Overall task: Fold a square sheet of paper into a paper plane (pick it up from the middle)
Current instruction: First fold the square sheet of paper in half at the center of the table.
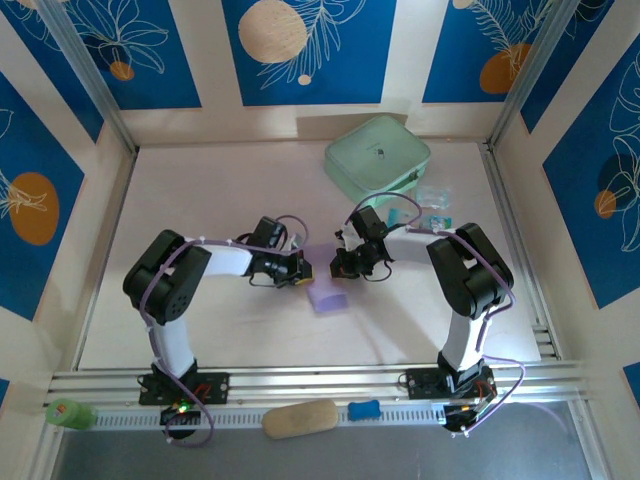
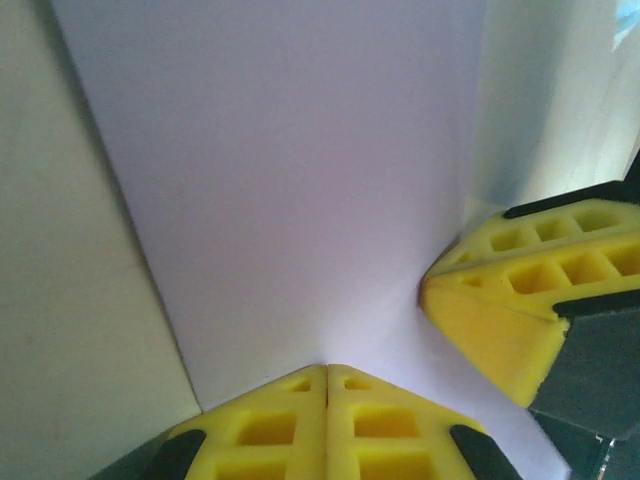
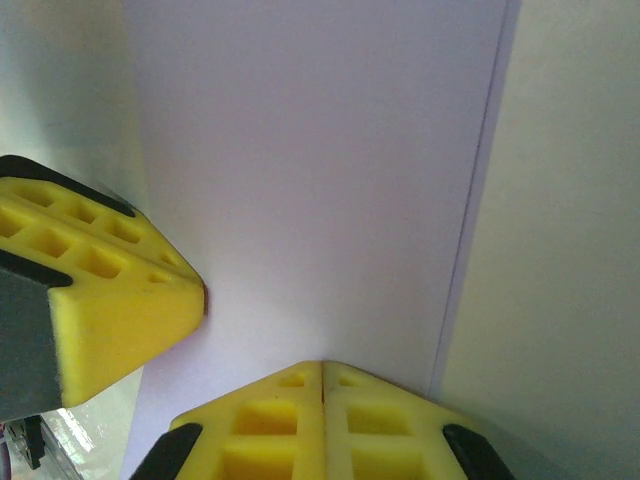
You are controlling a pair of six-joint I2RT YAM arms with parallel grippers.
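Square sheet of paper (image 1: 328,294) pinched from two sides.
Left tool (image 1: 297,274) clamps its 9 o'clock side, right tool (image 1: 340,266) its 2 o'clock side.

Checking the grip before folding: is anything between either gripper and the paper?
Nothing visible. The left gripper and right gripper are both shut on the paper itself, close together. The green case lies at the back of the table, apart from them.
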